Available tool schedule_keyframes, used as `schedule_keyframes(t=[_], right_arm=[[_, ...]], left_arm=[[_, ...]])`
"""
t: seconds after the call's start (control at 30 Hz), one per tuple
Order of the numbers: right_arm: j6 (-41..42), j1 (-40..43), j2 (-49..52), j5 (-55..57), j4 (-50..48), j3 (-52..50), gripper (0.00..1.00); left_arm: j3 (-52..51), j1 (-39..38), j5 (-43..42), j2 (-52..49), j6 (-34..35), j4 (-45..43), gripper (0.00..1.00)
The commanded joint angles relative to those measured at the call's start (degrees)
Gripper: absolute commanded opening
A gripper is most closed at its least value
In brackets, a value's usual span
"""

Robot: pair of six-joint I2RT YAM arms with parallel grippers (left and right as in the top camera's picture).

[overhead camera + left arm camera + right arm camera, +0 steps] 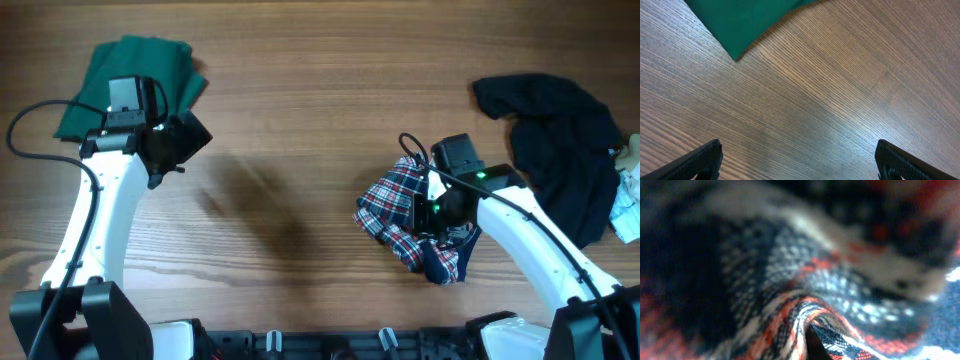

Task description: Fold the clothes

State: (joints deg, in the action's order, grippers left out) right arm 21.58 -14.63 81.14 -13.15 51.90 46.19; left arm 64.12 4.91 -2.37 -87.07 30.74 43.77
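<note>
Green folded cotton cloth (130, 75): far-left corner — apparently finished and set aside.
Left gripper (168, 148): just beside it, fingers wide, empty.
Red-and-navy plaid crumpled garment (395, 215): right of centre, toward the front edge.
Right gripper (432, 208): buried in the plaid — its grip cannot be told.
Dark navy garment heap (560, 130): right edge, unfolded.

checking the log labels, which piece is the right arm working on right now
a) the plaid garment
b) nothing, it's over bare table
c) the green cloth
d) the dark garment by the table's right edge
a: the right gripper is down on the plaid garment, and its checked weave fills the right wrist view.
</note>
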Motion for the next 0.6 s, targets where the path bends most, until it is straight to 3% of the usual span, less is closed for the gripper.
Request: schedule_keyframes(t=[0.0, 0.03, 0.17, 0.2, 0.27, 0.33, 0.37, 0.43, 0.57], right_arm=[[9.9, -2.71, -0.52, 4.15, -0.24, -0.68, 0.05], [8.94, -2.71, -0.83, 3.98, -0.24, 0.31, 0.12], [3.45, -2.71, -5.49, 1.31, 1.38, 7.67, 0.69], [2.38, -2.71, -7.08, 1.36, 1.73, 9.09, 0.74], [2.38, -2.71, -8.37, 3.41, 0.79, 9.42, 0.69], [2.36, -2.71, -7.76, 6.16, -1.81, 9.18, 0.54], [2.38, -2.71, -6.47, 8.35, -4.59, 8.59, 0.31], [2.38, -2.71, -1.7, 9.31, -7.93, 7.89, 0.06], [2.08, -2.82, 14.53, 6.73, -11.06, 7.87, 0.04]], left_arm=[[-0.26, -0.31, 1.03, -0.33, -0.72, -0.15, 0.98], [-0.26, -0.31, 1.03, -0.33, -0.72, -0.31, 0.98], [-0.26, -0.31, 1.01, -0.33, -0.72, -0.48, 0.98], [-0.26, -0.31, 1.01, -0.33, -0.72, -0.48, 0.98], [-0.26, -0.31, 1.01, -0.33, -0.72, -0.57, 0.98], [-0.26, -0.31, 1.01, -0.33, -0.72, -0.57, 0.99], [-0.26, -0.31, 0.98, -0.33, -0.7, -0.63, 0.98], [-0.26, -0.31, 0.98, -0.33, -0.72, -0.63, 0.98], [-0.26, -0.31, 0.98, -0.33, -0.72, -0.5, 0.98]])
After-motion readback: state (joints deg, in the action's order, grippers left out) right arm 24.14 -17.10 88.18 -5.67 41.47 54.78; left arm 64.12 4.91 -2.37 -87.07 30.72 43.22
